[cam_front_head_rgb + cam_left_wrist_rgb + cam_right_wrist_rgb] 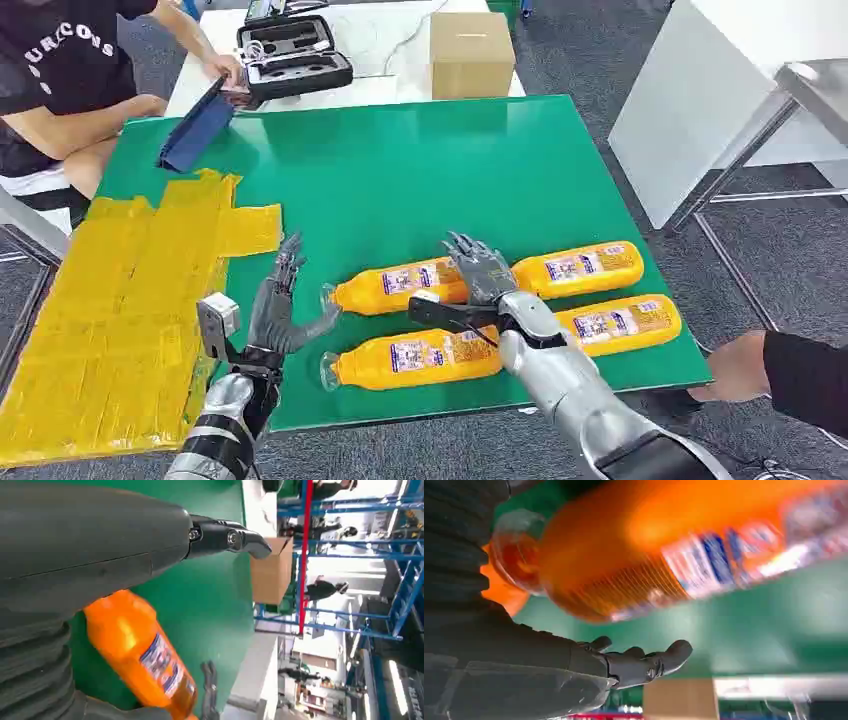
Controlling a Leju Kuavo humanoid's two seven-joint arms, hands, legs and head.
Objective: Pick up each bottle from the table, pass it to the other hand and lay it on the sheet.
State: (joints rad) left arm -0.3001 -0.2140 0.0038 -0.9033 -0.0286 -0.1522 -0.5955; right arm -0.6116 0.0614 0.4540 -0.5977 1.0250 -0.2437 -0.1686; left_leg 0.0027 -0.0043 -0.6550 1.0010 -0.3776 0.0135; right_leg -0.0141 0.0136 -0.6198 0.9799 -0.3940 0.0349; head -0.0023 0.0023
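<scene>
Head view: four orange bottles lie on their sides on the green table (420,170), in two rows near its front right corner. The right hand (480,272) hovers with fingers spread over the gap between the rear left bottle (400,285) and the rear right bottle (580,268), holding nothing. The front left bottle (410,360) lies just before that wrist, and the front right bottle (620,323) sits close to the table's right edge. The left hand (280,305) is raised, fingers apart and empty, just beside the caps of the two left bottles. The yellow sheet (120,300) covers the table's left side with no bottle on it; bare green lies between the sheet and the bottles. Beyond the far edge, an open black case (290,55) holds dark foam and small parts, and a closed cardboard box (470,55) stands on the white surface. A seated person (60,80) reaches toward the case, and another person's hand (735,370) is near the table's front right corner.

Left wrist view: the hand's grey cover and a dark fingertip (240,537) extend over green, an orange bottle (145,655) lying close beneath, untouched.

Right wrist view: a blurred orange bottle (664,545) looms beside the loose, uncurled fingers (649,662), apart from them.
</scene>
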